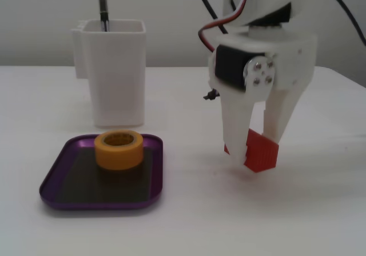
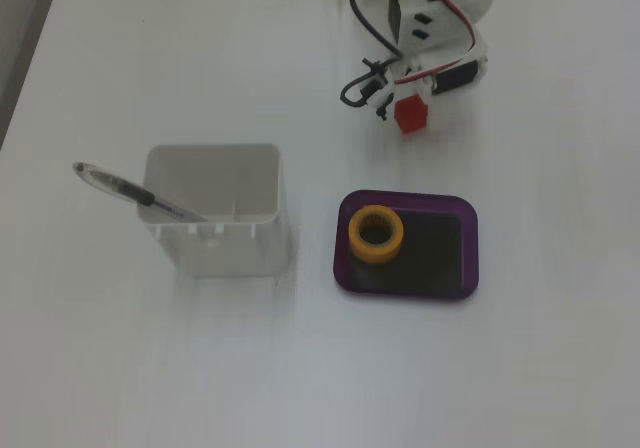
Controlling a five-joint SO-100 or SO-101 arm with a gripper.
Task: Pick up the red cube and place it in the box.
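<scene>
In a fixed view from the side, the white hand (image 1: pixel 255 147) points down with its two fingers clamped on the red cube (image 1: pixel 261 151), which hangs just above the white surface (image 1: pixel 189 222), to the right of the box (image 1: pixel 54 179) and clear of it. The purple box lies at lower left with a yellow tape roll (image 1: pixel 118 149) standing on its dark floor, near the back edge. Behind the box stands a tall white pen holder (image 1: pixel 117 73) with a pen (image 1: pixel 103 7) sticking up from it. In a fixed view from above, the red cube (image 2: pixel 410 115) shows at the tip of the hand (image 2: pixel 408 104), near the box (image 2: pixel 470 268) but outside its rim. The tape roll (image 2: pixel 376 235) sits in the box's left part, and the pen holder (image 2: pixel 215 218) stands well to the left, its pen (image 2: pixel 130 190) leaning out.
</scene>
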